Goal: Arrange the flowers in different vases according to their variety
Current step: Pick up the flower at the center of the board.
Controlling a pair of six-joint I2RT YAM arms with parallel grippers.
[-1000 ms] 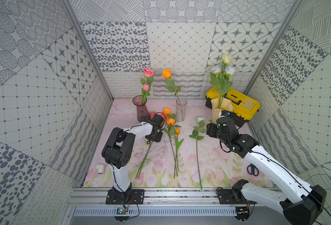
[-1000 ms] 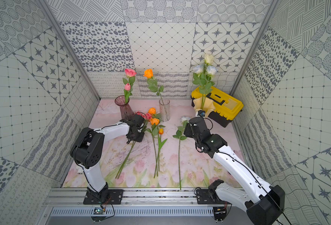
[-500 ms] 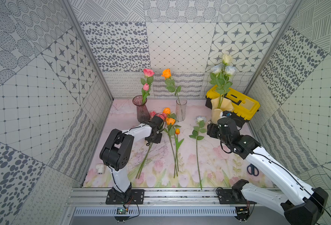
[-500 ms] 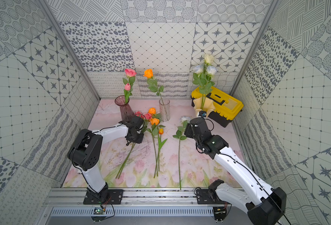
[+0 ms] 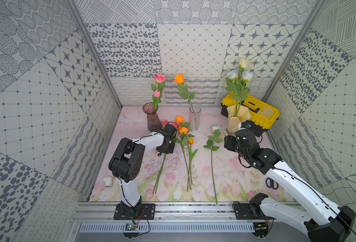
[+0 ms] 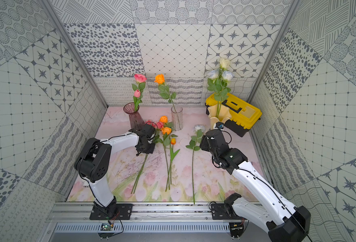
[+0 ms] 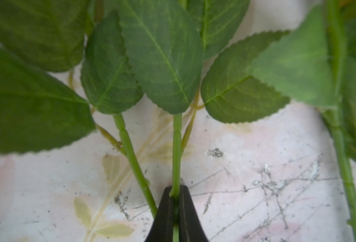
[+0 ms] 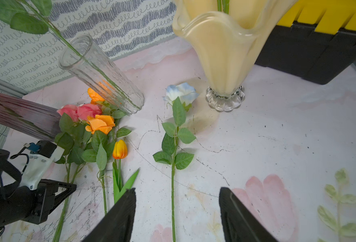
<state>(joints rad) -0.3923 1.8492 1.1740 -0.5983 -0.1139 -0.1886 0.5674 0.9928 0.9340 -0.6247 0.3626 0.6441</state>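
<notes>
Pink-rose pickup: the left gripper (image 7: pixel 175 189) pinches a single green stem (image 7: pixel 177 150), its fingers pressed tight on it, just in front of the purple vase (image 5: pixel 194 117), where two pink roses (image 8: pixel 79 111) lie tangled with orange roses (image 8: pixel 100 123). The right gripper (image 8: pixel 177 189) holds its fingers spread wide to either side of the pale-blue rose (image 8: pixel 181 93), which lies between the clear vase and the cream vase (image 5: pixel 232 122). The purple vase (image 5: pixel 151 117), beside the clear vase on the left arm's side, holds pink blooms and looks the likely destination. A clean lift probably means rising slowly so the neighbouring stem (image 7: pixel 131 150) and overlapping leaves slip free, then tipping upright before threading in. No brand, label or writing is legible, the yellow toolbox (image 5: pixel 263 113) included.
</notes>
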